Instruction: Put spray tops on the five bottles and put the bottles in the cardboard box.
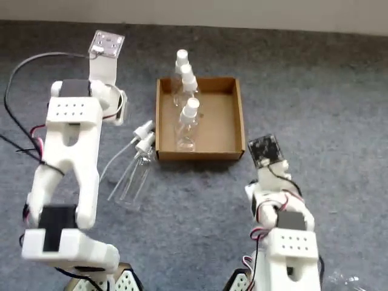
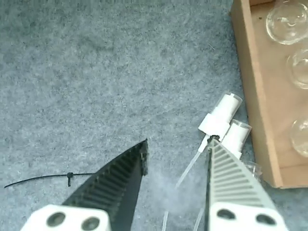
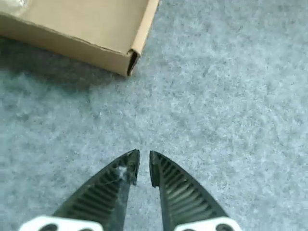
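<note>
Just outside the cardboard box (image 2: 245, 72), two spray tops (image 2: 222, 115) lie at one fingertip of the wide-apart left claw (image 2: 177, 143), perhaps touching it; the right claw (image 3: 144, 154) is nearly together.

Grey carpet (image 1: 315, 73) — flat, speckled, pale wall strip (image 1: 242, 12) behind

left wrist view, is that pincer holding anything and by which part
Nothing is held. The left pincer is open over the carpet, and two spray tops lie close by it, just outside its grip.
</note>
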Motion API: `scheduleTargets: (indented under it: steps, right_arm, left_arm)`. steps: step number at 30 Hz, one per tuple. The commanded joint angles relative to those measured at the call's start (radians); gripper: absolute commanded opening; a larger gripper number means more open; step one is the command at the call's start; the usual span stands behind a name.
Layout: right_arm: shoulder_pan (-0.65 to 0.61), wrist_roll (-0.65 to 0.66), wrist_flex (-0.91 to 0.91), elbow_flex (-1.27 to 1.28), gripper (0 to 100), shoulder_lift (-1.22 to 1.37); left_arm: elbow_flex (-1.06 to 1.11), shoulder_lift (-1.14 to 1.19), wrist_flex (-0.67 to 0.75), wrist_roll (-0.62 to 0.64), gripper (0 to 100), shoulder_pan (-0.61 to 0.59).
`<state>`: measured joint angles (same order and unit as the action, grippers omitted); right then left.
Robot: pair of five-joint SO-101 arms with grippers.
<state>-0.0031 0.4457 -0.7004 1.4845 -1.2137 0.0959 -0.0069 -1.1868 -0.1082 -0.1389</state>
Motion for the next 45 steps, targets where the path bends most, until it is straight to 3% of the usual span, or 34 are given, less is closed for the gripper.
scheduleTargets:
  steps: [1,7,10,19,23,45]
  right_arm:
    - [-0.012,-0.002,0.030,0.081,1.9,-0.191]
    - [-0.008,-0.006,0.022,0.312,1.9,-0.501]
    - [-0.008,-0.003,-0.124,0.360,1.9,-0.624]
    - [-0.027,-0.003,-0.329,0.337,2.2,-0.593]
    - [-0.027,-0.002,-0.568,0.335,2.2,-0.601]
    - [-0.030,-0.003,-0.562,0.335,2.2,-0.608]
  left_arm:
    - [0.249,-0.249,0.110,0.014,19,-0.016]
    - [0.591,-0.509,0.212,0.011,19,-0.027]
    - [0.742,-0.641,0.276,0.011,19,-0.062]
    - [1.047,-0.975,0.351,0.011,19,-0.246]
    - [1.113,-1.043,0.351,0.014,19,-0.275]
    - [1.158,-1.075,0.351,0.015,19,-0.269]
